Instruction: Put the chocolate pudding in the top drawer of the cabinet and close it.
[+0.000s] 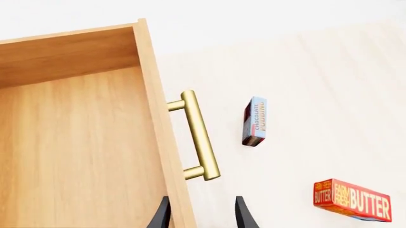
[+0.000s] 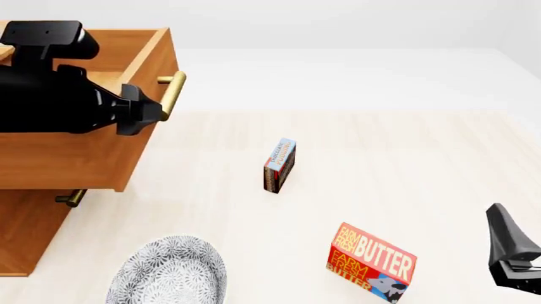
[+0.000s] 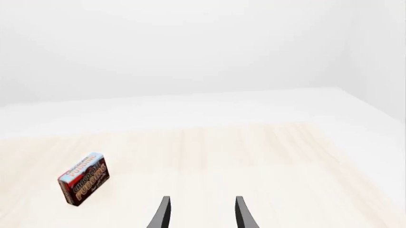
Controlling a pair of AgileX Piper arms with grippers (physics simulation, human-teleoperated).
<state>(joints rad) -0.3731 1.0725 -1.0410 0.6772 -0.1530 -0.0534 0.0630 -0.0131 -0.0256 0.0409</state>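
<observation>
Top drawer (image 2: 85,158): pulled open | chocolate pudding (image 2: 280,165): table (image 2: 406,158) centre, on edge | butter box (image 2: 372,262): near edge

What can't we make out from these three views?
- Top drawer interior, front view: the left arm covers most of it.
- Right gripper, front view: cut off by the frame's right edge.
- Plate, front view: bottom edge crops it.
- Cabinet, front view: left edge crops it.
- Lower drawer handle: mostly hidden under the top drawer.
</observation>
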